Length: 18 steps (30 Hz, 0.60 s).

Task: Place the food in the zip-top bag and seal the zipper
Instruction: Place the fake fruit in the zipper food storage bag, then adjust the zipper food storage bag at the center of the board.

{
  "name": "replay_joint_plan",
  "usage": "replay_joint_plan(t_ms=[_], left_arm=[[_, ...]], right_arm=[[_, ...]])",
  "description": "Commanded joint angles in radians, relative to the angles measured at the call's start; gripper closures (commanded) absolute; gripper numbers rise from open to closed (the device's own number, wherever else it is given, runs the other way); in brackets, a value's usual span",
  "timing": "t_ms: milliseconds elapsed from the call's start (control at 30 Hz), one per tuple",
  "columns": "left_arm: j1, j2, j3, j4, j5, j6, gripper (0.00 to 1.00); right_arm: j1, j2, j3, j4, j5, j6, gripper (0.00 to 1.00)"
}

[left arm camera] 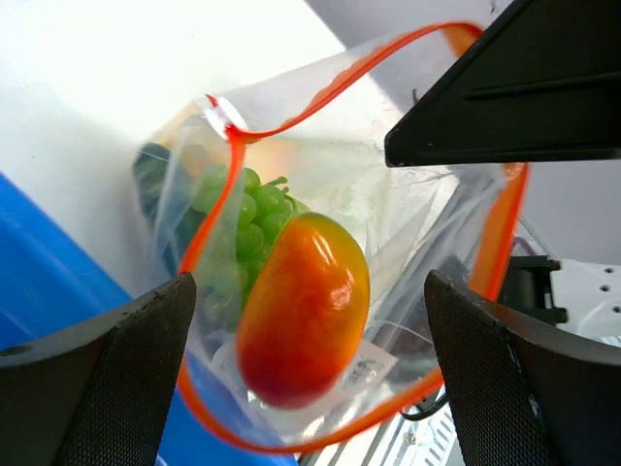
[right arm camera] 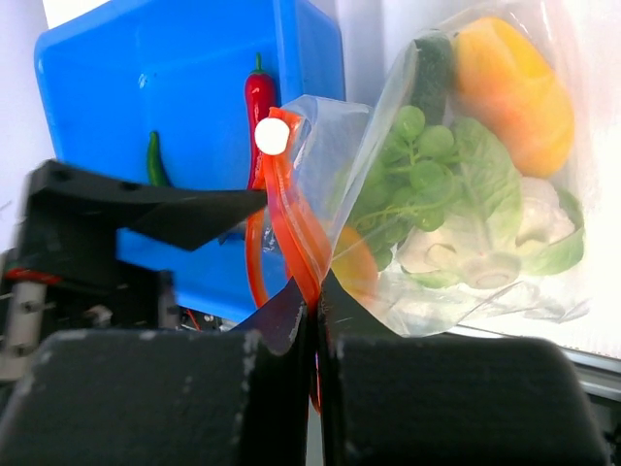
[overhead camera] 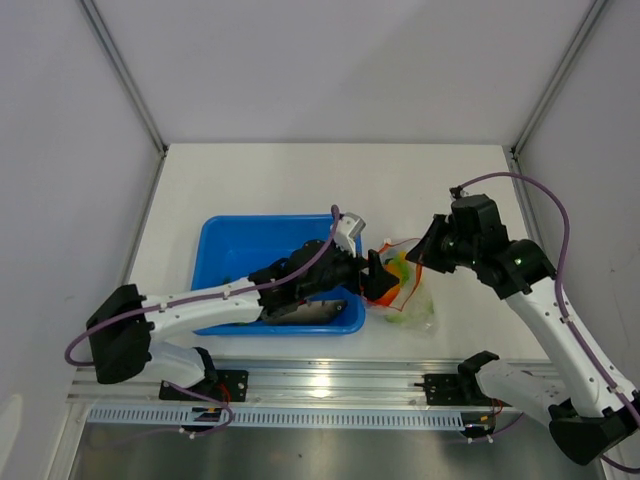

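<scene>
Two tools meet at the zip-top bag (overhead camera: pixel 412 300), which sits on the white counter (overhead camera: pixel 300 180) just right of the blue tray (overhead camera: pixel 225 240), its mouth turned toward the tray. The right tool (right arm camera: pixel 315 330) is clenched, pinching the red-orange zipper (right arm camera: pixel 291 214) at one side of the mouth and holding that edge up. The left tool (left arm camera: pixel 310 388) is released, its jaws wide apart at the bag's open mouth, one finger (left arm camera: pixel 107 379) on each side and neither touching what is inside. An orange-red fruit (left arm camera: pixel 306 311) lies in the bag between them, against green grapes (left arm camera: pixel 247 209). The right wrist view also shows a dark cucumber (right arm camera: pixel 432 63), a yellow-orange piece (right arm camera: pixel 514 87) and white cauliflower (right arm camera: pixel 456 257) in the bag. A red chili (right arm camera: pixel 258 92) and a thin green piece (right arm camera: pixel 153 155) lie in the tray.
</scene>
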Motion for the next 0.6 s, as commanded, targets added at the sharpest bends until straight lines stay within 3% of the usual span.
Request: replay_joint_plan(t_ms=[0, 300, 400, 567], left_arm=[[-0.009, -0.108, -0.042, 0.015, -0.068, 0.046, 0.01], [-0.011, -0.198, -0.094, -0.118, -0.165, 0.003, 0.15], [-0.009, -0.185, -0.117, -0.124, -0.135, -0.027, 0.29], [-0.012, -0.167, -0.148, -0.103, -0.093, -0.067, 0.42]], right_arm=[[-0.004, -0.039, 0.021, 0.014, 0.011, -0.013, 1.00], [-0.007, -0.049, 0.016, 0.011, 0.005, -0.027, 1.00], [-0.007, -0.050, 0.021, 0.011, 0.000, -0.027, 1.00], [-0.008, -0.053, 0.016, 0.005, 0.005, -0.029, 1.00]])
